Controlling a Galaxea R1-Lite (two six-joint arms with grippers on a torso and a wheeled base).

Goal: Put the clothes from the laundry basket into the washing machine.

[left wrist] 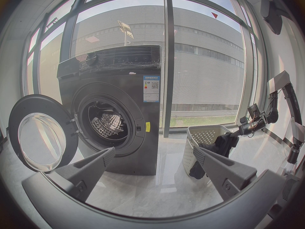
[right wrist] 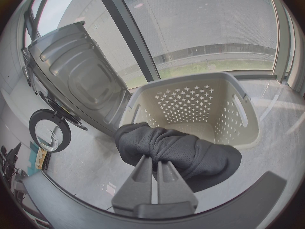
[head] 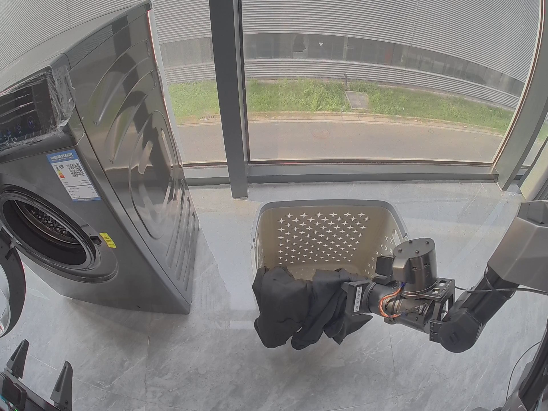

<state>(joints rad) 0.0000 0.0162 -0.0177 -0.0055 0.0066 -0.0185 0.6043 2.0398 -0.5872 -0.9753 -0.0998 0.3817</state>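
- My right gripper had its fingers pressed nearly together on a dark garment — in the right wrist view only a thin slit showed between the two pads, with the perforated fabric bunched at their tips.
- The garment hung from that grip over the near rim of the laundry basket, its lower folds draped down the outside of the basket wall toward the floor. I could not tell whether the cloth was touching the rim.
- From the left wrist view, the right gripper sat above the basket's edge with the cloth trailing below it.
- The basket itself stood on the floor by the window, to the right of the washing machine and a little apart from it. What I could see of its beige inside, with the star-shaped holes, was bare.
- The washing machine's round door was swung wide open, leaving the drum in plain sight.
- My left gripper was spread wide with nothing between its fingers. It was low in front of the machine, facing the open drum — well apart from the basket. In the head view its two fingertips poked up at the near left corner.
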